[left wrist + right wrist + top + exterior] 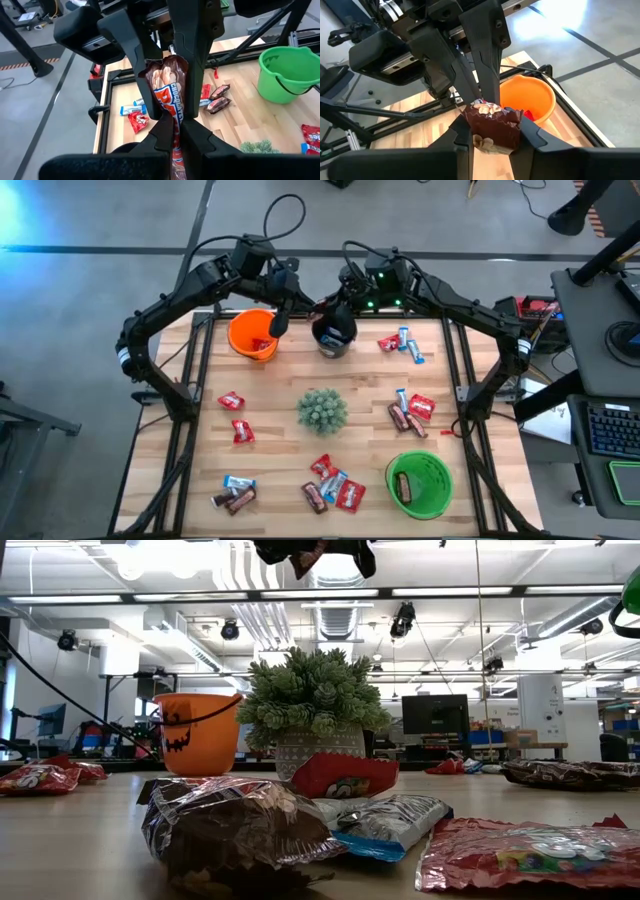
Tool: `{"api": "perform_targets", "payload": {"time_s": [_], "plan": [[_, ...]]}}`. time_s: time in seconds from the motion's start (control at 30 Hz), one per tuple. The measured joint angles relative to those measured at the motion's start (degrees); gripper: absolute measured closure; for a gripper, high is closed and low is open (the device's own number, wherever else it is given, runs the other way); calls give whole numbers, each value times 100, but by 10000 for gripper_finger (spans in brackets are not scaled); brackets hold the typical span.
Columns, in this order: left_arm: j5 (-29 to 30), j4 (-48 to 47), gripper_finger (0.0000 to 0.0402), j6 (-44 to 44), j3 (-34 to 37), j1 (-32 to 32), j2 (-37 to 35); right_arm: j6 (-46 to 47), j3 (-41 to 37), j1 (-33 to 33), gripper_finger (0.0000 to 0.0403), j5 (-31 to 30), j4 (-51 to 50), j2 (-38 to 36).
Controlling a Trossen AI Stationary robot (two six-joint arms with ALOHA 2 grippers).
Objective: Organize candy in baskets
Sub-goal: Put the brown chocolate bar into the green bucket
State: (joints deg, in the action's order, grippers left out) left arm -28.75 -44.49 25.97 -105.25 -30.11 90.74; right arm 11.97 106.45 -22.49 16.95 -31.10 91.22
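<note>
A dark brown wrapped candy bar (318,308) hangs high over the table's far edge, between the orange basket (252,335) and the black basket (333,338). My left gripper (305,302) is shut on one end and my right gripper (330,308) on the other, tip to tip. The left wrist view shows the bar (167,95) running from my own fingers to the right arm's. The green basket (418,483) stands at the near right with a bar inside. More candy lies flat on the table in groups. My left gripper pinches the bar's near end (174,131) between its two fingers. The bar runs on along the fingers and out past their tips, clear of the table. My right gripper has the crimped opposite end (492,125) between its two fingers (527,135), coming from the table's right side, facing the left gripper.
A spiky green plant (322,410) stands at the table's middle. Candy lies at the far right (400,343), right (412,410), near middle (332,485), near left (235,495) and left (236,415). Red candy lies in the orange basket (527,97).
</note>
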Motion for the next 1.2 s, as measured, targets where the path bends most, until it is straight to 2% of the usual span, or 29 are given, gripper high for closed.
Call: {"api": "perform_targets", "payload": {"time_s": [0.2,0.4,0.67,0.9,1.2], "plan": [[226,-7,387,-135,0,9,0,66,1,15,342,-17,-65,-7],[290,-265,331,-100,-136,4,-2,34,4,23,346,-43,-516,-129],[535,-1124,268,63,-493,4,-13,120,4,49,354,-42,-1853,-371],[1245,-1771,263,374,-560,-3,-2,524,4,352,358,-46,-3247,-487],[1471,-2302,272,368,-537,0,0,1376,4,1155,359,-48,-4636,-492]]}}
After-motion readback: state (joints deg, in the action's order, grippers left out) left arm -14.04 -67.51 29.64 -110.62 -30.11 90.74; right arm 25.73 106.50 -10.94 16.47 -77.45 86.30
